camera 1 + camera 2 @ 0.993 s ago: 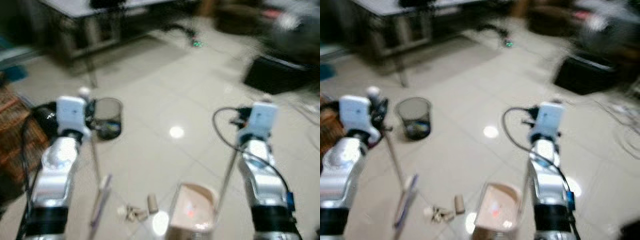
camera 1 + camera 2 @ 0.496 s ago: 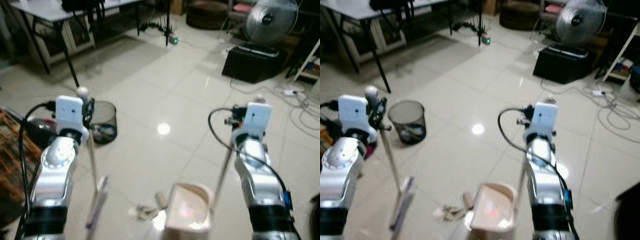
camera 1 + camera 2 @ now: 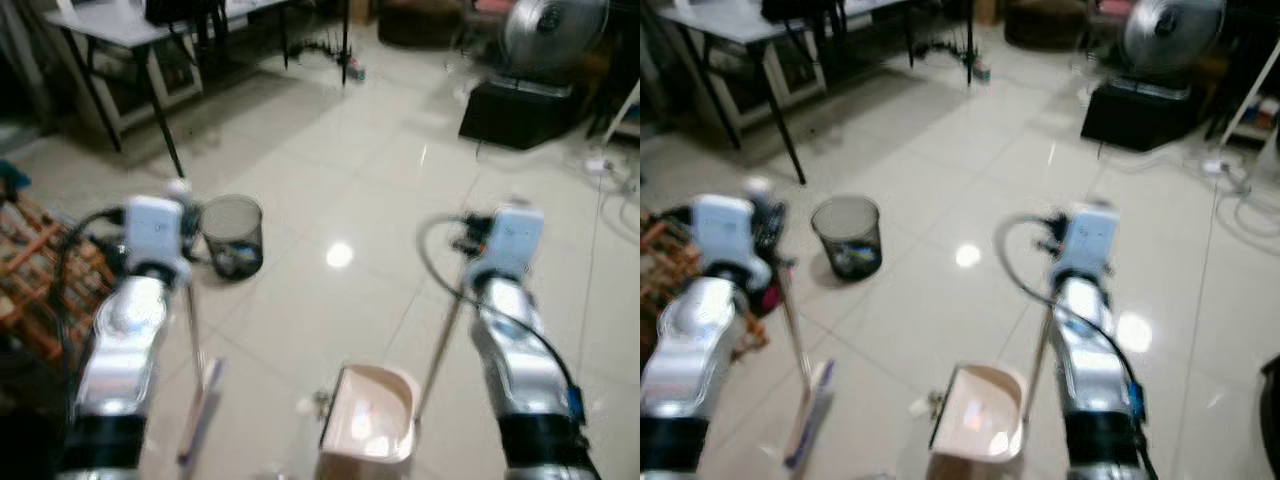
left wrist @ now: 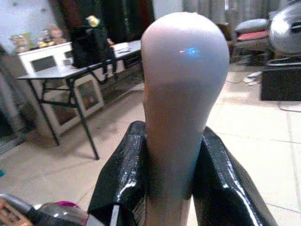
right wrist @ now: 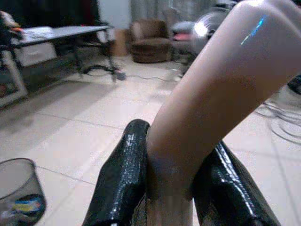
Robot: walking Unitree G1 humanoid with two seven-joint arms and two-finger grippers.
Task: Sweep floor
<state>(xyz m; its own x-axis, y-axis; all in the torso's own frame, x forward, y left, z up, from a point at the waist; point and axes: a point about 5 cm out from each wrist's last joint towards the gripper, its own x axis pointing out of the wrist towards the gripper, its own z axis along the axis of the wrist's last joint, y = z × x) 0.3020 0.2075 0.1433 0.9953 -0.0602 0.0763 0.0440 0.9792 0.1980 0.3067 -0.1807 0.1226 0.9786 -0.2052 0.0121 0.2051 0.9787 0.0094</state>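
My left gripper (image 4: pixel 171 160) is shut on the pale broom handle (image 4: pixel 183 70) just below its rounded knob. The broom's shaft (image 3: pixel 190 320) slants down to its head (image 3: pixel 200 420) on the tiled floor at the lower left. My right gripper (image 5: pixel 171 174) is shut on the tan dustpan handle (image 5: pixel 211 94). That handle runs down to the beige dustpan (image 3: pixel 368 420), which rests on the floor between my arms. A small piece of litter (image 3: pixel 318 402) lies by the pan's left edge.
A black wire bin (image 3: pixel 232 235) stands beyond the broom. A wicker rack (image 3: pixel 30 270) is at the far left and a table (image 3: pixel 120 25) at the back left. A fan (image 3: pixel 550 30), a black box (image 3: pixel 515 100) and floor cables (image 3: pixel 610 190) lie at the back right.
The whole view has shifted and blurred, so the camera moved. Both grippers keep their holds. Less litter shows beside the dustpan than half a second ago.
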